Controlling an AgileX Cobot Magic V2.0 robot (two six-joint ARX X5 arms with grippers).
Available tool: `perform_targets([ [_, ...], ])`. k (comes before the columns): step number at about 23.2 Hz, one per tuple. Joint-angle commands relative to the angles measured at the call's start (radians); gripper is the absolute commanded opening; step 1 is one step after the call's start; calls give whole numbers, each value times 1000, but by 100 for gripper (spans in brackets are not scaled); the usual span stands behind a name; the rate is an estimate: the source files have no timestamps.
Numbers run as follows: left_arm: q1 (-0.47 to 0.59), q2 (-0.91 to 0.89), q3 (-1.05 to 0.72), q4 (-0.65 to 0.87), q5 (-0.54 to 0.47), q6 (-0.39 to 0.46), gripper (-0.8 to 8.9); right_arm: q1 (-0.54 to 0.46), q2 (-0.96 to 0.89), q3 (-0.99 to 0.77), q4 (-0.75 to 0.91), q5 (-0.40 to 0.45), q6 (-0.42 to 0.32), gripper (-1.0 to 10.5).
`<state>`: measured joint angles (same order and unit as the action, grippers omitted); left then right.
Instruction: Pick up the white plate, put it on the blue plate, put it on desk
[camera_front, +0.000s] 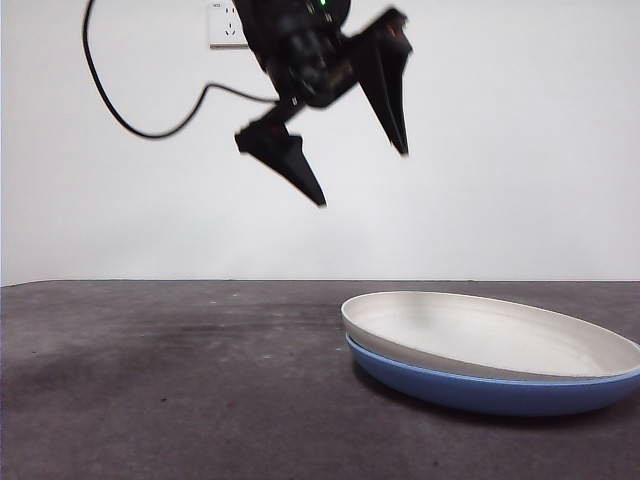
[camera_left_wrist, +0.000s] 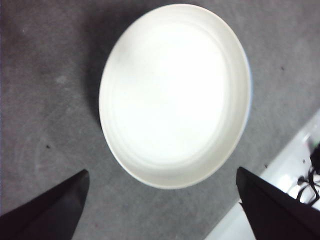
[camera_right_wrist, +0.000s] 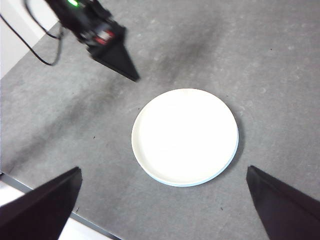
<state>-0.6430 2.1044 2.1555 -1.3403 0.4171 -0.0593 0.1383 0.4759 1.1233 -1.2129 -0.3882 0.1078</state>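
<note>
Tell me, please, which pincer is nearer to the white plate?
Left. The left pincer hangs open above the desk, up beside the white plate, which fills its wrist view. The right pincer looks down from higher; there the plate appears smaller.

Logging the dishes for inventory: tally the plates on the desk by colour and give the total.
White plates: 1, the white plate, stacked on the blue one.
Blue plates: 1, the blue plate, resting on the desk.
Total: 2 plates. Both grippers are open and hold nothing; the left gripper hangs above the desk.
</note>
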Motion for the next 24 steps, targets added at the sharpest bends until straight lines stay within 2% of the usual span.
perform_targets([
  [1,-7,-89,32,-31,-2,66,478,3,18,16,7,5,1,571],
  [4,5,-215,29,-74,-2,97,489,2,42,16,8,35,-3,571],
  [7,11,-352,10,-86,-2,113,565,3,73,16,8,42,-3,571],
  [10,23,-493,-43,-92,-2,144,564,3,106,16,8,42,-3,571],
  [15,49,-777,-296,-43,-3,198,563,2,151,-10,9,52,-3,571],
  [19,77,-1005,-522,32,-28,208,563,3,153,-130,89,48,24,571],
  [24,77,-1203,-713,87,-28,203,563,2,220,-285,196,-32,73,571],
])
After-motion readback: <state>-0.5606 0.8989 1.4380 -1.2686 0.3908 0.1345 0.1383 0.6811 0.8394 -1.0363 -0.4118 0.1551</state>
